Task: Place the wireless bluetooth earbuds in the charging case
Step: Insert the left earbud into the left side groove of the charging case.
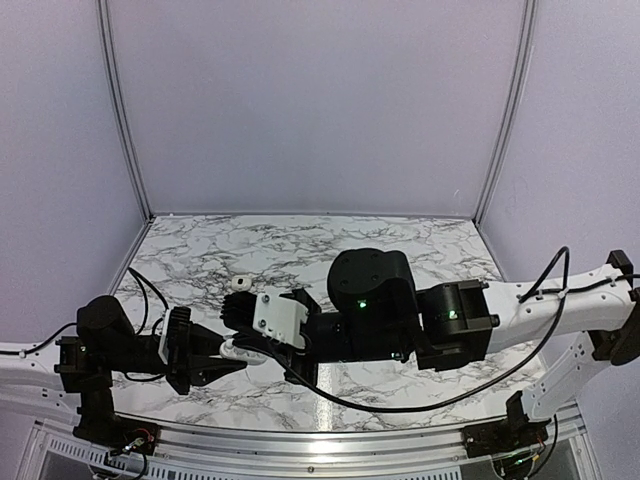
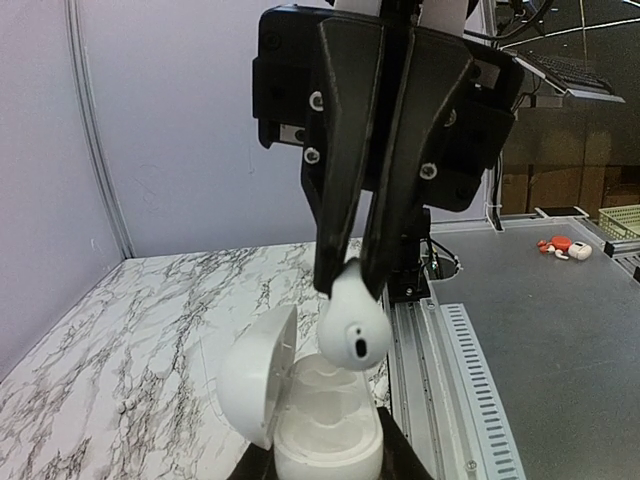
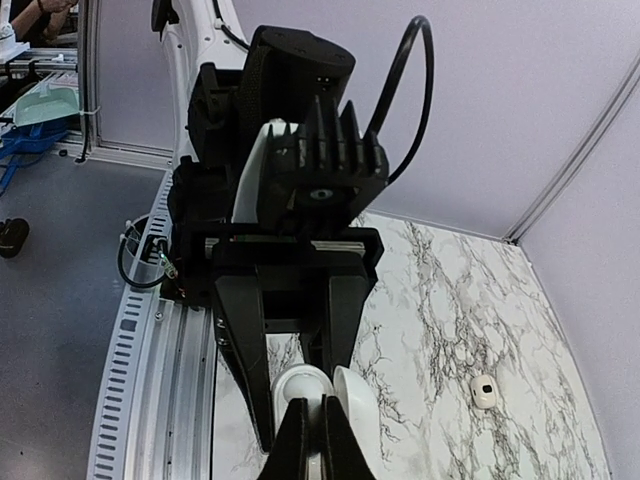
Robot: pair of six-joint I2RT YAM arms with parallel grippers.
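We are looking at a tiny white rounded plastic earbud [image 2: 352, 328] with a dark spot. It is hanging from the right tool [image 2: 348, 278], whose two black fingers are pinching its narrow end. The earbud is sitting right at the open mouth of the small glossy white pebble-shaped plastic charging case [image 2: 325, 440] and is not yet seated. We cannot tell whether it is touching the rim. The case's hinged lid [image 2: 255, 375] is standing open to one side. The left tool [image 1: 222, 357] is gripping the case from both sides at its base, over the near left part of the white-and-grey marbled bench [image 1: 420, 250]. The two tools are facing each other tip to tip. A small white rounded-square object is lying alone on the bench, just beyond them on the far side.

We are judging the risks from here:
- The pinch is on a small, smooth end, so any sideways contact with the rim could be enough to twist the earbud or squeeze it out of the fingers.
- If the bud is not lined up with its socket, pushing could be driving the case askew in the left tool rather than seating the bud.
- The open lid is close to the right tool's fingers, and a nudge could be swinging it shut.
- We cannot see the sockets clearly enough to confirm the alignment.
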